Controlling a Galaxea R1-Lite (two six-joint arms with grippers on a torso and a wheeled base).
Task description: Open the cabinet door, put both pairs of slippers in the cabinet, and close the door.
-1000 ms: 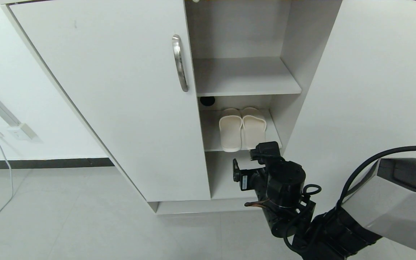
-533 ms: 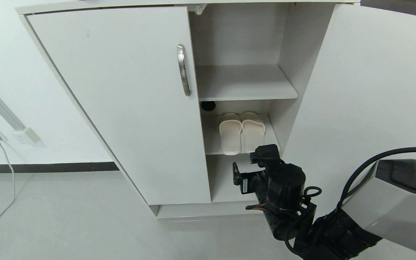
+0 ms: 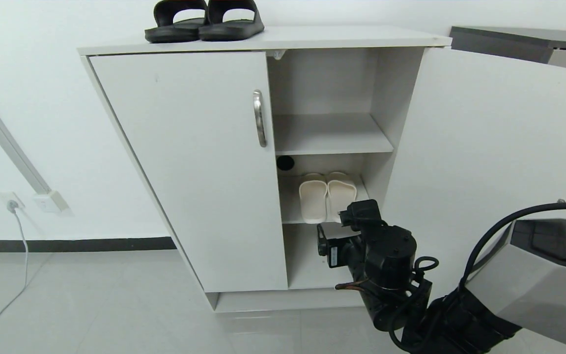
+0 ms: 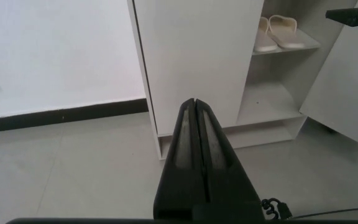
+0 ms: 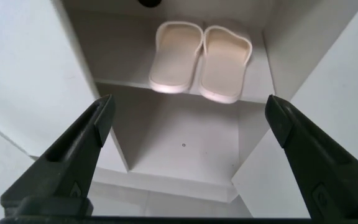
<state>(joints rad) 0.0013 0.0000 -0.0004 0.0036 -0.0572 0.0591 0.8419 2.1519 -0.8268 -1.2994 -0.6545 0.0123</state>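
slippers (image 3: pixel 327 196), cream, smooth, round-toed

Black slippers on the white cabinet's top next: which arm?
Right, probably: the right gripper is open, close to the open side of the white cabinet. The left gripper is shut, farther back. The black open-toe slippers sit high for either.

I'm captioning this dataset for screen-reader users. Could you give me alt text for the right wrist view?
A pair of cream slippers sits side by side on a shelf inside an open white cabinet, framed by the open right gripper.
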